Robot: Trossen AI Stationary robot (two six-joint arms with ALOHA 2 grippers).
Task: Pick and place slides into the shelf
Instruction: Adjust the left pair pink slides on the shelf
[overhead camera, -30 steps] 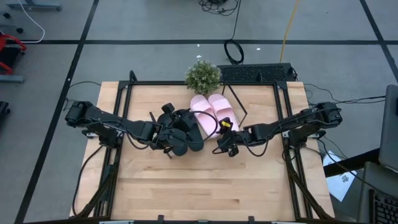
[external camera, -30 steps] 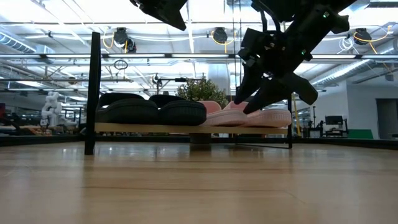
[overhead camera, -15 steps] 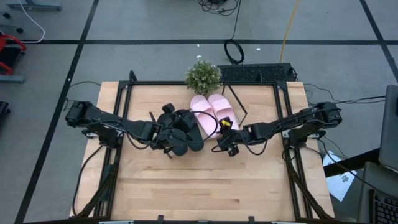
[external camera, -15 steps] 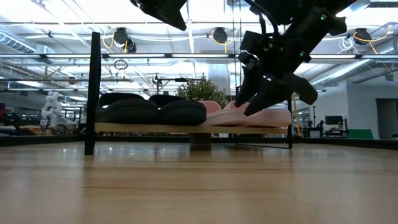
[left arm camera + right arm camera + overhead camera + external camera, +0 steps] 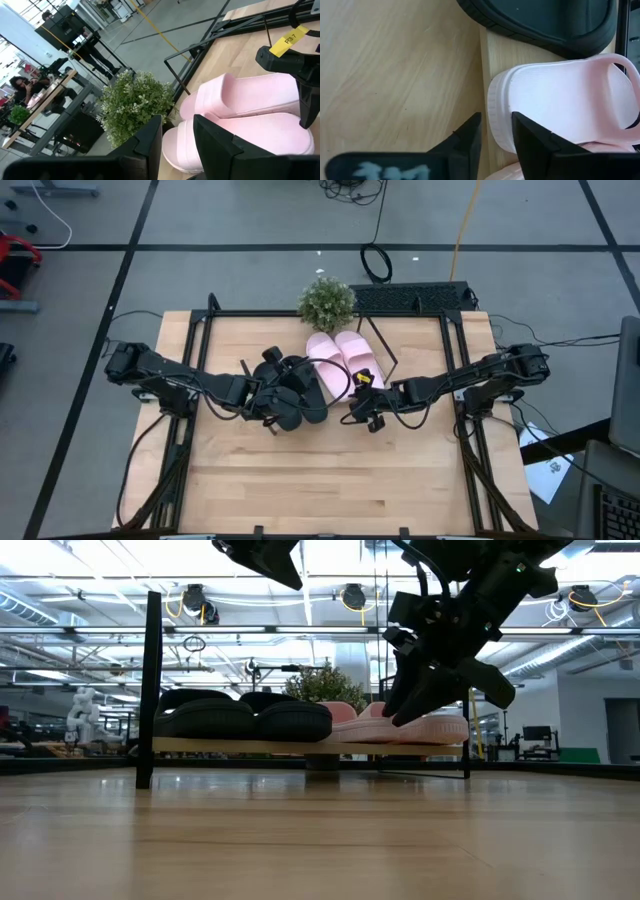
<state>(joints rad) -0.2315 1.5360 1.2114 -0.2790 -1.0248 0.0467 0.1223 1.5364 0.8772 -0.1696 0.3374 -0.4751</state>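
Both pairs of slides lie side by side on the slanted shelf [image 5: 250, 746] at the table's far middle. The black slides [image 5: 295, 390] [image 5: 245, 720] are on its left half, the pink slides [image 5: 345, 360] [image 5: 420, 727] on its right half. My left gripper [image 5: 285, 405] [image 5: 177, 145] hovers high above the black pair, open by a narrow gap, facing the pink slides [image 5: 250, 110]. My right gripper [image 5: 358, 412] [image 5: 495, 137] is open just off the near end of the left pink slide [image 5: 555, 100], by the shelf board's near edge [image 5: 492, 55].
A small potted plant [image 5: 326, 302] [image 5: 135, 110] stands just behind the shelf. Black rod frames [image 5: 153, 690] rise at the shelf's ends. Black metal rails run along the table's left and right sides [image 5: 470, 450]. Bare wooden tabletop [image 5: 320, 480] stretches toward the near edge.
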